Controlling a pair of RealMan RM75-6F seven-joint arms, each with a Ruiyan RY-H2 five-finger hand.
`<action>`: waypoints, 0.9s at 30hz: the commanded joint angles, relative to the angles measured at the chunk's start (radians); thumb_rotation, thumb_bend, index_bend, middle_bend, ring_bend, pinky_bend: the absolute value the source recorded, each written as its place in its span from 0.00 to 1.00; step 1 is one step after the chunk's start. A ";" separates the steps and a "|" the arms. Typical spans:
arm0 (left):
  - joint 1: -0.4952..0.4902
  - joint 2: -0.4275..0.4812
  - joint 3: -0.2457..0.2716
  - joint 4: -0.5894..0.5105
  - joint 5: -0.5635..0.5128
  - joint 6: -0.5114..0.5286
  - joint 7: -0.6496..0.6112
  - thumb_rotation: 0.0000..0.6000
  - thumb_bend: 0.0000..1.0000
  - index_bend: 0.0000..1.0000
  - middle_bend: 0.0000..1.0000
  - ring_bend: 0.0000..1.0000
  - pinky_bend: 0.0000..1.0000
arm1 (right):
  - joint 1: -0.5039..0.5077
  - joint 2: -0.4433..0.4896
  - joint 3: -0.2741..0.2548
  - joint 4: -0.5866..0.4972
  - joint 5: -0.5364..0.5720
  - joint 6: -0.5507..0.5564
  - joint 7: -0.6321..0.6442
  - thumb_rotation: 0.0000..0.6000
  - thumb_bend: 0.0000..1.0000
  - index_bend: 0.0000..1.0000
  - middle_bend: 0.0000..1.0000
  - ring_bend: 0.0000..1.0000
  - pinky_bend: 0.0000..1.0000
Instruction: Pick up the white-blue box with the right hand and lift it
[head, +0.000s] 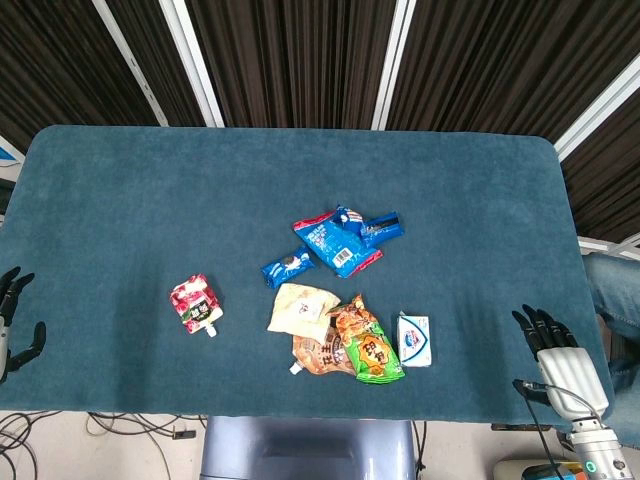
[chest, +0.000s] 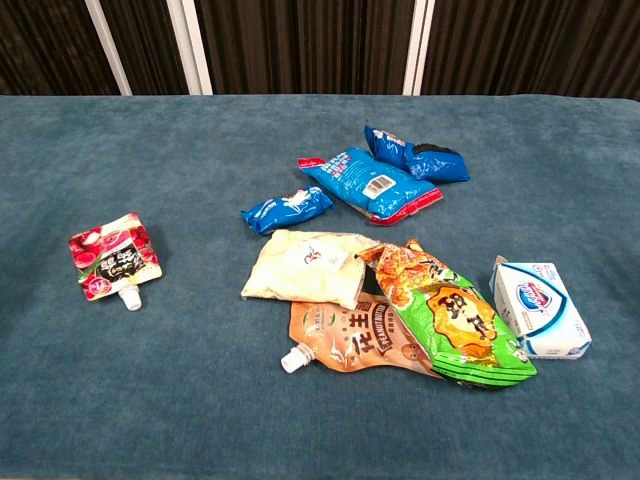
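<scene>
The right hand (head: 553, 345), black fingers spread and holding nothing, hovers at the near right edge of the teal carpeted surface (head: 140, 190), well apart from the small white-blue cardboard box (head: 414, 339) lying flat just beside the green-orange snack bag (head: 367, 346); the left hand (head: 12, 320) hovers open at the left edge.

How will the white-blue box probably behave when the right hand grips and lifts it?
The white-blue box looks like a stiff carton with flat faces, so it should keep its shape and not roll. Its printed surface may be slightly slippery. It lies flat beside the green snack bag, which fingers could nudge.
</scene>
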 joint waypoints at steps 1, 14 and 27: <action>0.001 -0.001 0.000 0.001 0.000 0.001 -0.001 1.00 0.47 0.12 0.04 0.12 0.07 | 0.008 0.021 -0.016 -0.038 0.022 -0.048 0.000 1.00 0.17 0.00 0.05 0.04 0.17; -0.002 0.000 -0.001 -0.004 -0.007 -0.009 -0.012 1.00 0.47 0.12 0.04 0.12 0.07 | 0.102 0.025 0.004 -0.122 0.135 -0.271 0.073 1.00 0.14 0.00 0.02 0.02 0.17; -0.001 0.004 0.002 -0.012 -0.014 -0.017 -0.014 1.00 0.47 0.12 0.04 0.12 0.07 | 0.219 -0.062 0.075 -0.148 0.277 -0.412 -0.001 1.00 0.14 0.00 0.02 0.00 0.17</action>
